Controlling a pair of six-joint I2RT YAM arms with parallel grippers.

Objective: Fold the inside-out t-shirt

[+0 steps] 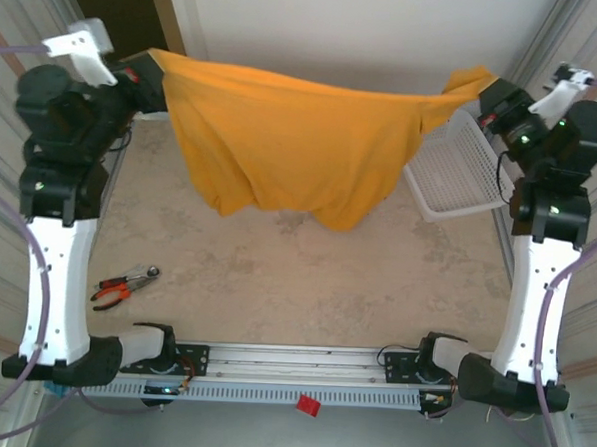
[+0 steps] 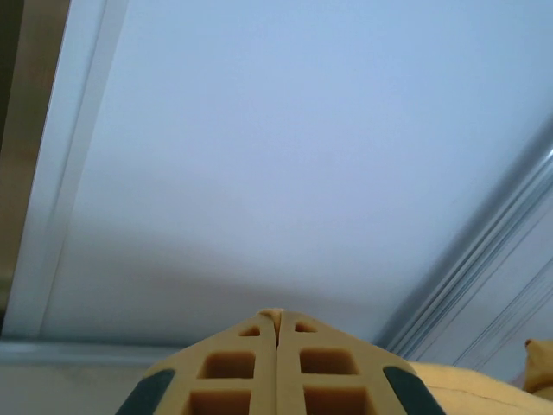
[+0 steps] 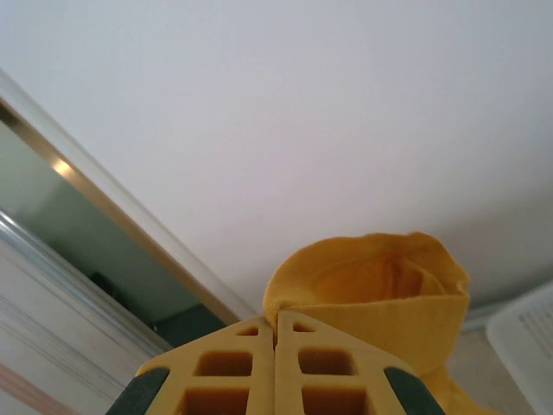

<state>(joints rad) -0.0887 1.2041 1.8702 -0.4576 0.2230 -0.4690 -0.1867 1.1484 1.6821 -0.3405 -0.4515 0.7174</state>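
Observation:
The mustard-yellow inside-out t-shirt [image 1: 293, 143] hangs stretched between my two raised arms, its lower folds drooping to just above the table's far half. My left gripper [image 1: 155, 64] pinches its top left corner. In the left wrist view the jaws [image 2: 276, 316] are pressed together with a sliver of cloth at the tip, and more t-shirt [image 2: 484, 389] shows at the lower right. At the t-shirt's top right corner my right gripper [image 1: 483, 93] is shut. In the right wrist view a bunched hem of the t-shirt [image 3: 380, 294] bulges out beside the closed jaws [image 3: 276, 318].
A white wire basket [image 1: 461, 177] stands at the right edge, under the right gripper. Red-handled pliers [image 1: 123, 286] lie at the near left beside the left arm. A small red piece [image 1: 308, 405] sits on the rail at the front. The beige table [image 1: 306, 274] spreads below the cloth.

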